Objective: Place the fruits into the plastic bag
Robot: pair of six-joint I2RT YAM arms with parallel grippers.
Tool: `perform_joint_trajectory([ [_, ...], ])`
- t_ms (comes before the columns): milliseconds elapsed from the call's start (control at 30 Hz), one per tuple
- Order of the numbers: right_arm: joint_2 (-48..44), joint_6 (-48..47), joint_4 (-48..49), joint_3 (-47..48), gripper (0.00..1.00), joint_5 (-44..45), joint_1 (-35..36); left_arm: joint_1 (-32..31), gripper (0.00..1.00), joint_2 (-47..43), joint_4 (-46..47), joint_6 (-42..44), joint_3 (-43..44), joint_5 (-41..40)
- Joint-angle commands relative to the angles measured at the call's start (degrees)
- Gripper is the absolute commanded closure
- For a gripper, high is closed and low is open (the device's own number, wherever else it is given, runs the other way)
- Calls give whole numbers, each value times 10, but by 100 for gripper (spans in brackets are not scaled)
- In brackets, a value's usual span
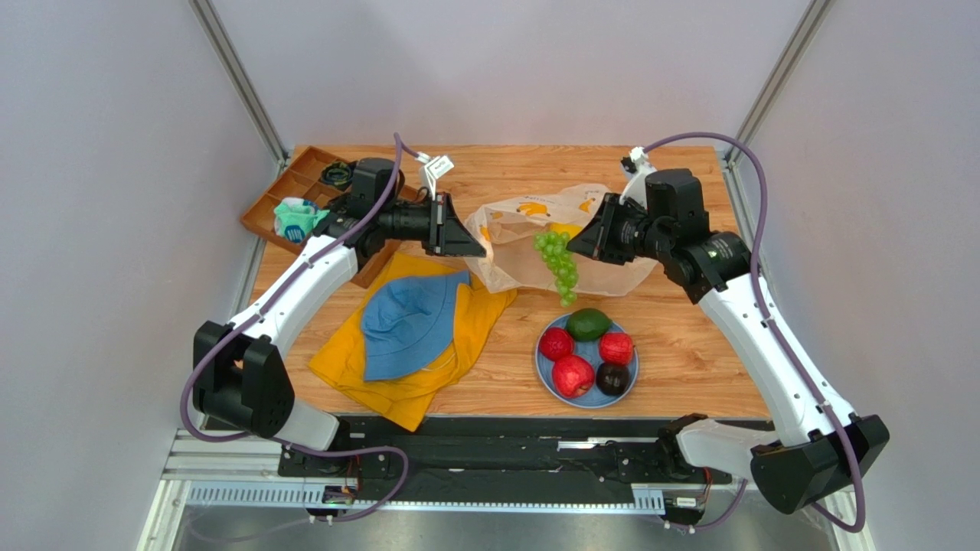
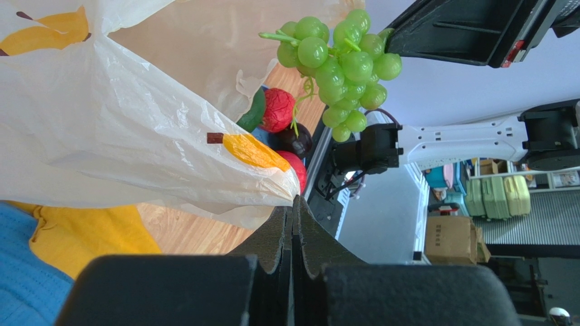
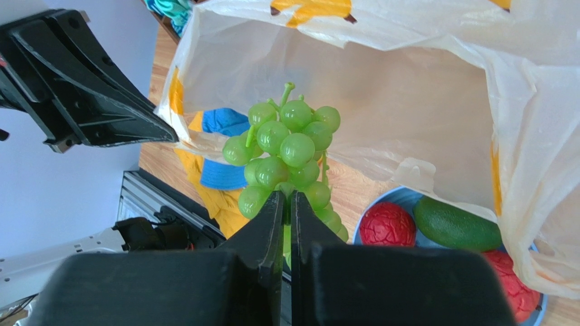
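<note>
The left gripper [image 1: 474,239] is pinched tight on the rim of the bag [image 1: 518,230], the film caught right at its fingertips and the rest billowing away beyond them. That bag looks thin, limp and slippery to me, and nearly weightless. A hold on the rim seems the only way to prop the mouth up, and a hard tug would likely slide it free. Between the two sets of fingers, at the mouth, hang the grapes [image 1: 559,262], clamped in the narrow fingers of the right gripper [image 1: 574,246]. The stem points away from the fingertips, so the grip is among the berries. I'd guess the bunch is light and knobbly and apt to swing, and the stem would be the surer place to take it. Down on the table, short of those fingers, sits the plate [image 1: 541,358] with five more fruits [image 1: 573,375].

Only the left wrist view shows the film actually nipped in the jaws; from above that is hidden. The right wrist view alone looks past the grapes into the open mouth
</note>
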Motion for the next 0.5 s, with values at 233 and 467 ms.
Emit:
perform_joint_trajectory([
  [233, 78, -11, 18, 31, 100, -19, -2, 4, 100, -27, -11, 25, 32, -5],
  [467, 163, -7, 22, 111, 100, -15, -2, 4, 100, -31, -6, 19, 29, 0],
])
